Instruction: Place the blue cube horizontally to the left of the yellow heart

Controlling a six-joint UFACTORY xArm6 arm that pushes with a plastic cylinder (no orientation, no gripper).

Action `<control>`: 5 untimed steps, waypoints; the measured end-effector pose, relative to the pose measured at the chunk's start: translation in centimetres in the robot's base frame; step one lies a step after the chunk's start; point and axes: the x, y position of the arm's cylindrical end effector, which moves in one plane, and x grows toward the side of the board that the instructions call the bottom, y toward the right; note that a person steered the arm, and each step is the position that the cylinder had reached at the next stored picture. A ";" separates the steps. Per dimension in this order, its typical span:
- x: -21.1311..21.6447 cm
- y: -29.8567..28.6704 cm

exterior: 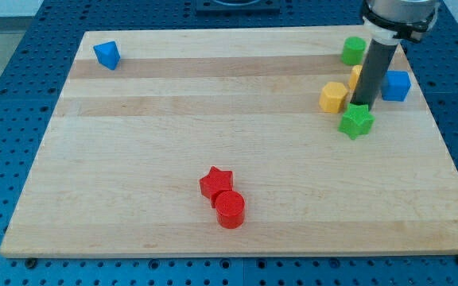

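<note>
The blue cube (397,85) sits near the board's right edge. My tip (360,106) is just left of it, right above the green star (356,121) and touching or nearly touching it. A yellow block (356,76) is mostly hidden behind the rod, so I cannot make out its shape. Another yellow block (334,97), which looks blocky and angular, lies just left of the tip. The rod stands between the blue cube and both yellow blocks.
A green rounded block (354,50) lies near the view's top right. A blue wedge-like block (107,55) sits at the top left. A red star (215,183) and a red cylinder (230,210) touch each other at the bottom centre. The wooden board (173,127) rests on a blue perforated table.
</note>
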 end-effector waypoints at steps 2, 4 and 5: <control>4.7 4.5; 7.8 8.3; -0.6 8.4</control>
